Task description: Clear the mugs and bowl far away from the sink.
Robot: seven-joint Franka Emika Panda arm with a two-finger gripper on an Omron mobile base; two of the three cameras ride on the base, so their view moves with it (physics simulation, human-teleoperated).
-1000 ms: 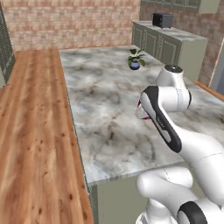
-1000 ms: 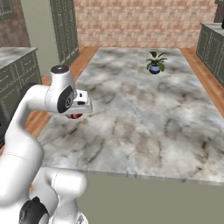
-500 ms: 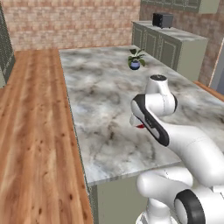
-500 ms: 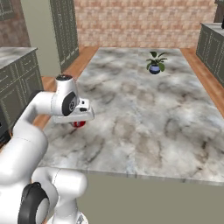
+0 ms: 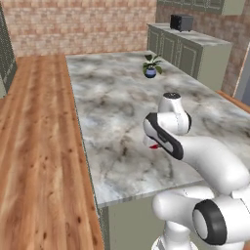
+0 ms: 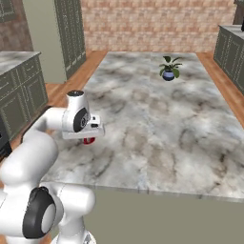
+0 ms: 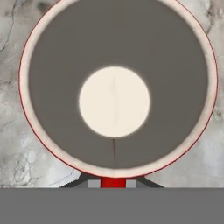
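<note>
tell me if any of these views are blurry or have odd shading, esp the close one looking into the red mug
Hand view: the red mug looms large, its inner wall shaded dark grey around a bright white floor, its rim edge soft. Left base view: the marble counter looks smeared, without glare. Right base view: even light, the potted plant fairly crisp.

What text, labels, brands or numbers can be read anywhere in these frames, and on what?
None: no readable text in any view.
Red mug: plain, no print on the rim or inside.
Plant pot: plain blue, no label.
Black appliance on the far counter: too small to show any marking.
Marble counter: veining only.
</note>
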